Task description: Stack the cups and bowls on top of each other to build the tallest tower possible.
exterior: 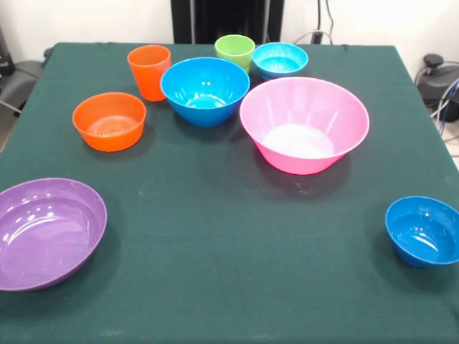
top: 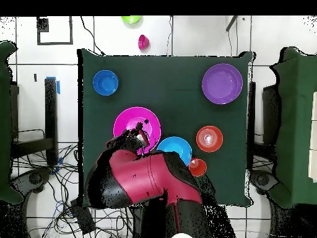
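All bowls and cups stand apart and upright on the green table; nothing is stacked. The ribbed orange cup point(exterior: 149, 72) point(top: 197, 167) and lime green cup point(exterior: 234, 50) stand at the back, beside the cyan bowl point(exterior: 280, 59). The medium blue bowl point(exterior: 205, 89) point(top: 176, 149) sits between the orange bowl point(exterior: 109, 120) point(top: 209, 139) and the huge pink bowl point(exterior: 304, 123) point(top: 133, 121). At the front are the purple bowl point(exterior: 46, 233) point(top: 222, 83) and dark blue bowl point(exterior: 423, 231) point(top: 105, 82). Only the overhead view shows my gripper point(top: 141, 131), over the pink bowl; the arm hides the green cup and cyan bowl there.
The table point(exterior: 229, 287) has a wide bare stretch between the front bowls. In the overhead view a small green object point(top: 130, 19) and a pink one point(top: 143, 42) lie on the floor beyond the table. Cables point(top: 49, 180) trail beside the arm's base.
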